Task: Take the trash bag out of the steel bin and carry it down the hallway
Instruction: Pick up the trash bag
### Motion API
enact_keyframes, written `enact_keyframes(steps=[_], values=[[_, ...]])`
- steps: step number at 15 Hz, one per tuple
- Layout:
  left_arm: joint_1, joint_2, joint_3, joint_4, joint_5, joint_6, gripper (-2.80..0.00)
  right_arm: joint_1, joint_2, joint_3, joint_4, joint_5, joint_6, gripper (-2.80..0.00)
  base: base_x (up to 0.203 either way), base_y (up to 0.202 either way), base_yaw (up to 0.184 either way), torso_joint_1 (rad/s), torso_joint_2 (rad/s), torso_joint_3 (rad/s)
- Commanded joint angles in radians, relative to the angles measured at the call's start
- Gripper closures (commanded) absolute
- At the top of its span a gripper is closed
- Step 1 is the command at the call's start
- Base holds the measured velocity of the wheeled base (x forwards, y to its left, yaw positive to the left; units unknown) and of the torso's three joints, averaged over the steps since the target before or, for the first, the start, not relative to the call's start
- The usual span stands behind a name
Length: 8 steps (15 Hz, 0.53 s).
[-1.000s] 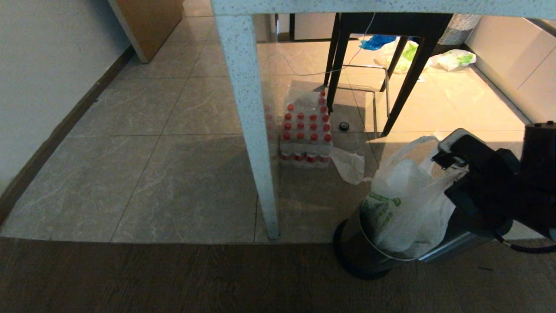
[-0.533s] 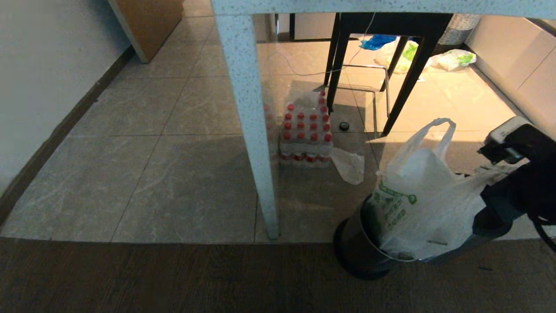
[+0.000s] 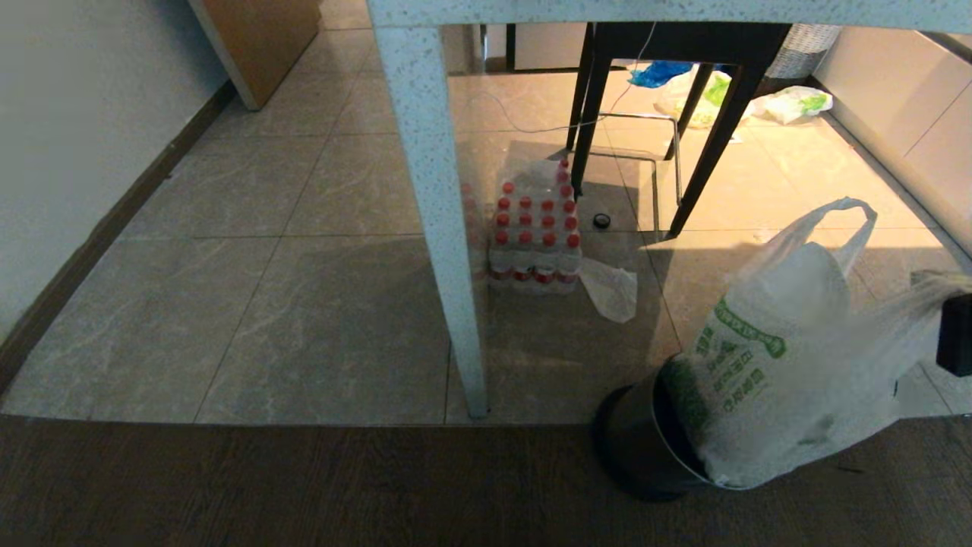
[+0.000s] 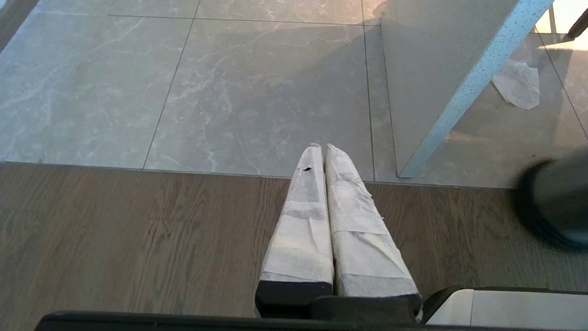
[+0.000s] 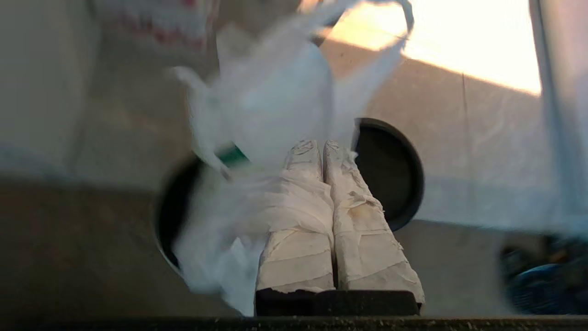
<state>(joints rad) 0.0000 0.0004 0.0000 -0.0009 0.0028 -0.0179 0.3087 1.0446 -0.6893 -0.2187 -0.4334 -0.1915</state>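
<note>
The trash bag [image 3: 790, 357], white and translucent with green print, is stretched up and to the right, one loop handle standing free above it. Its lower end lies over the mouth of the steel bin [image 3: 638, 448], which leans on the floor at the front right. My right gripper [image 5: 320, 145] is shut on the bag's [image 5: 275, 101] plastic, above the dark bin [image 5: 395, 174]. In the head view only a dark part of the right arm [image 3: 955, 334] shows at the right edge. My left gripper [image 4: 321, 147] hangs shut and empty over the wood floor.
A speckled table leg [image 3: 437, 220] stands left of the bin. Behind it are a pack of red-capped bottles [image 3: 535, 228] and a clear plastic scrap [image 3: 611, 289]. Black chair legs [image 3: 706, 144] and other bags [image 3: 797, 102] lie farther back. A wall runs along the left.
My right gripper has drawn the trash bag up and to the right, almost leaving the head view. The bag has come mostly out of the bin, which shifted slightly right.
</note>
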Motion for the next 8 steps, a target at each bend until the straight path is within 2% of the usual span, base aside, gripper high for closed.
enact_keyframes(steps=[1,8], values=[[0.0,-0.002,0.0,-0.001,0.0,-0.001,0.0,-0.005,-0.046,-0.016,-0.004,-0.005,0.027,0.0,0.0,0.0,0.0,0.0,0.0,0.0],[0.0,-0.001,0.0,0.0,0.0,-0.001,0.0,-0.008,-0.051,-0.064,-0.006,0.003,0.031,0.0,0.0,0.0,0.0,0.0,0.0,0.0]])
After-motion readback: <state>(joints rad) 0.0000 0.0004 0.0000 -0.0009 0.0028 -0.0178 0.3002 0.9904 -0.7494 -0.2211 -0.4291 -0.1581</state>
